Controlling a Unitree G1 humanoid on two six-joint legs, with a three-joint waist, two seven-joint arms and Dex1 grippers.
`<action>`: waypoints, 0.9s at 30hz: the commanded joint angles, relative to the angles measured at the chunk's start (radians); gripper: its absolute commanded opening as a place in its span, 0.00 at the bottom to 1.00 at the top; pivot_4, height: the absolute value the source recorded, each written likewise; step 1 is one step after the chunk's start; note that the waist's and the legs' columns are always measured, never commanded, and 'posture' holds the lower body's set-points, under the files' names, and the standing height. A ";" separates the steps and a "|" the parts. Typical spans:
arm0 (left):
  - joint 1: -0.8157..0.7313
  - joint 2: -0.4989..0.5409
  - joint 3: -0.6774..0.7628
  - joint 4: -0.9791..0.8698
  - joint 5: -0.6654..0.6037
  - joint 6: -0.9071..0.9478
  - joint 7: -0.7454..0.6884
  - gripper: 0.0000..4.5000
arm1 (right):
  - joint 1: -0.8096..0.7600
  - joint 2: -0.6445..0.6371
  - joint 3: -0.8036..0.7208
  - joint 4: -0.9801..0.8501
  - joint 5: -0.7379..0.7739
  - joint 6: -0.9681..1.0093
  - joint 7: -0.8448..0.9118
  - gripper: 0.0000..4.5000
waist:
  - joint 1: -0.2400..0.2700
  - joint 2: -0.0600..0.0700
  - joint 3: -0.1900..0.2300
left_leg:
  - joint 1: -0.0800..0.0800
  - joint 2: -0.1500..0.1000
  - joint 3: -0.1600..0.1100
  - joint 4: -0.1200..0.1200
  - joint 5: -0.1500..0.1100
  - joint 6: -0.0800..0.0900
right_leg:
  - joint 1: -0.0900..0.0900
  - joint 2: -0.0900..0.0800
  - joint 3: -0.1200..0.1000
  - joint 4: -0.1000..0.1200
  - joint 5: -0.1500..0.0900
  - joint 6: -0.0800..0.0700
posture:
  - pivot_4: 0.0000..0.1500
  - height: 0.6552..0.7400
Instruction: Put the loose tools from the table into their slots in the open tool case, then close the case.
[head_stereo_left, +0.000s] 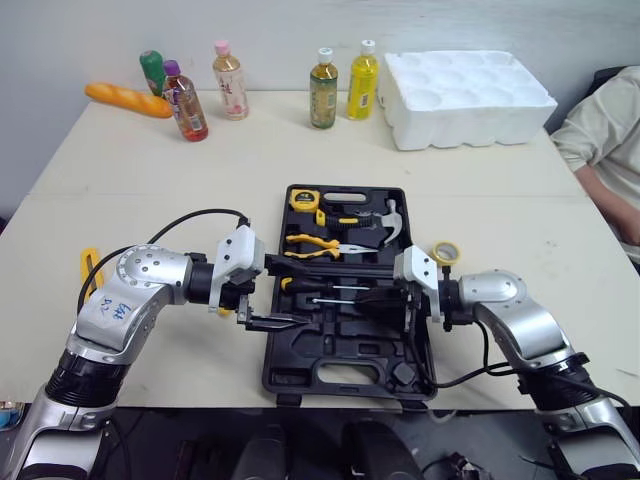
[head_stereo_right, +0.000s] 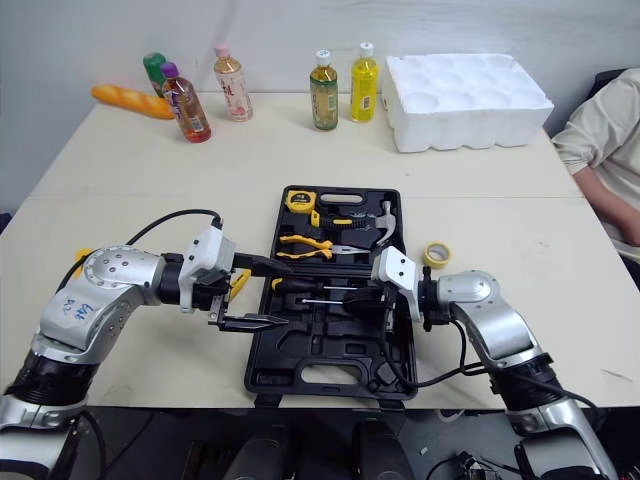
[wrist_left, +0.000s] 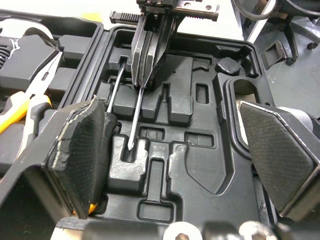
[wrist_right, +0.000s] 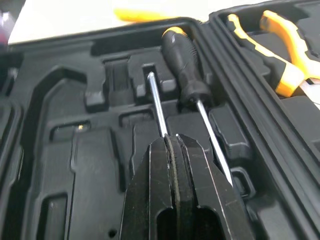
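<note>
Right pincer (wrist_right: 171, 137) clenched, empty, by a screwdriver (wrist_right: 156, 100) shaft.
Left pincer (wrist_left: 182, 145) is held released over the open tool case (head_stereo_left: 300, 375) on the tabletop (head_stereo_left: 150, 170).

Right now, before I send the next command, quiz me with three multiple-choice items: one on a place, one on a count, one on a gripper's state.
1. The yellow tape roll lies: A) on the table right of the tool case; B) inside the case; C) on the floor.
2. The bottles on the table number: A) three; B) four; C) five.
3. The right gripper is: A) open; B) shut on nothing; C) shut on the tape roll.

Answers: 1 A, it sits on bare tabletop beside the case's right edge. 2 C, five caps show along the far side. 3 B, its fingers meet with nothing between them.
</note>
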 joint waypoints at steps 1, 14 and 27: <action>-0.025 0.005 0.011 0.021 0.005 -0.022 -0.014 1.00 | 0.023 -0.015 0.102 0.072 -0.150 0.044 -0.069 0.01 | -0.001 -0.003 -0.002 | 0.001 0.000 0.000 0.000 0.000 0.000 | 0.001 0.000 0.000 0.000 0.000 0.000 | 1.00 1.00; 0.065 0.000 0.091 0.011 -0.047 0.003 0.036 1.00 | 0.114 0.045 -0.106 -0.150 0.026 0.055 -0.196 0.01 | -0.001 -0.006 -0.005 | 0.016 0.000 -0.002 -0.004 -0.004 0.003 | 0.016 -0.001 -0.001 -0.008 0.000 -0.002 | 1.00 1.00; 0.766 0.011 0.943 0.064 -0.255 0.198 0.206 1.00 | 0.292 -0.311 -0.709 -0.109 0.311 0.264 -0.082 0.98 | 0.005 -0.001 -0.001 | 0.001 0.001 -0.004 -0.004 -0.004 0.004 | 0.003 -0.001 -0.001 -0.008 -0.001 -0.003 | 1.00 1.00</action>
